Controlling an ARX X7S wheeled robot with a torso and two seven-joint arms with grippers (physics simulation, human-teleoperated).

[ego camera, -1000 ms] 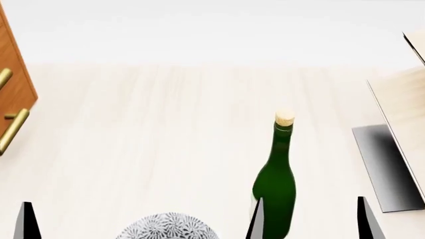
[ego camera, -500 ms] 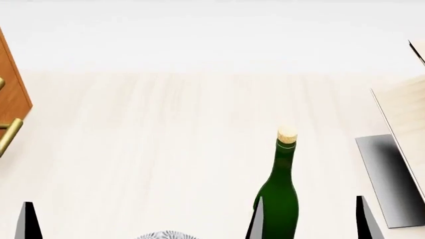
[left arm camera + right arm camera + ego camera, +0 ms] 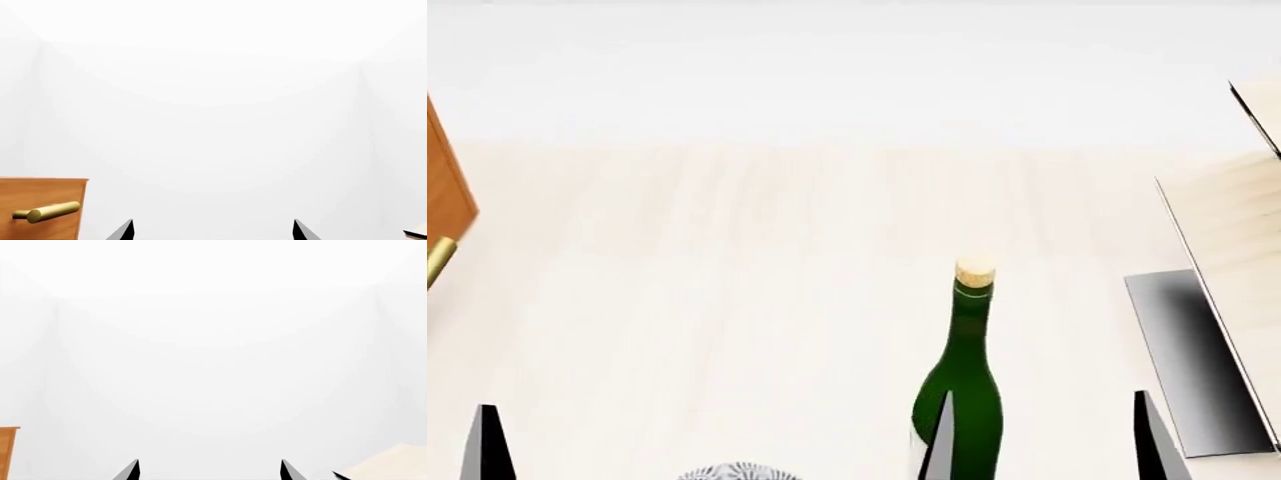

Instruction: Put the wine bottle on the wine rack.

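The wine bottle (image 3: pixel 961 375) is dark green with a tan cork and stands upright on the pale wooden table (image 3: pixel 721 300), right of centre. The wine rack (image 3: pixel 1241 230), with slanted light-wood boards on a grey metal base (image 3: pixel 1188 350), stands at the right edge. My right gripper (image 3: pixel 1044 448) is open and empty; its left finger (image 3: pixel 941 445) overlaps the bottle's lower body in the head view. Its wrist view shows wide jaws (image 3: pixel 208 470) with only white wall between. My left gripper (image 3: pixel 212 230) is open and empty; one finger (image 3: pixel 487 445) shows in the head view.
A brown wooden cabinet (image 3: pixel 443 200) with a brass handle (image 3: pixel 438 262) stands at the left edge; it also shows in the left wrist view (image 3: pixel 40 207). A patterned grey-white bowl (image 3: pixel 737 472) peeks in at the bottom edge. A rack board corner (image 3: pixel 390 462) shows in the right wrist view.
The head view has shifted: the bottle, cabinet and rack first slid down the frame, then left. The bowl dropped almost out of view. Both grippers keep their place in the frame.
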